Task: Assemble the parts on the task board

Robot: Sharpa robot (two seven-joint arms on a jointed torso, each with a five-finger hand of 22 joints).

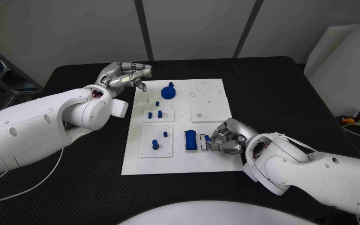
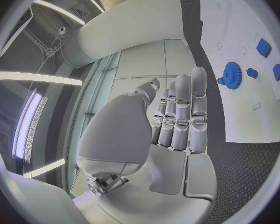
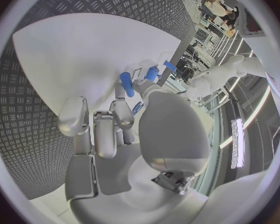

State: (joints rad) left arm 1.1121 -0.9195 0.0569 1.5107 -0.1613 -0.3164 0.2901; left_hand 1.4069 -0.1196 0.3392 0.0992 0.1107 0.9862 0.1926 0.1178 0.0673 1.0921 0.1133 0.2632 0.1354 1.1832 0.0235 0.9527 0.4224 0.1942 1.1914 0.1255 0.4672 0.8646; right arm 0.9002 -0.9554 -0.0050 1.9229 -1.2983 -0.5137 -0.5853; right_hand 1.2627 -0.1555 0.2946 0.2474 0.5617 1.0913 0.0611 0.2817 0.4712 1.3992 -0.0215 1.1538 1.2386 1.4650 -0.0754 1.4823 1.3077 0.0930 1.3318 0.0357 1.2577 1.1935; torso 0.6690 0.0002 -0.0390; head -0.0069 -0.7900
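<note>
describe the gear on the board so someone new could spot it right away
Start at the white task board in the middle of the black table. Go to its far edge, near the left hand. The blue gear sits there: the one round, toothed part, wider than the small blue pegs nearby.

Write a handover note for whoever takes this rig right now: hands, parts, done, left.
Left hand: empty, fingers apart, above the task board's far left corner.
Right hand: at the board's right edge, fingers curled beside the blue block; it holds a small blue peg.
Parts: blue gear at the far end, small blue pegs standing in the left plates.
Done: some pegs seated. Left: the piece at the right hand, at least.
</note>
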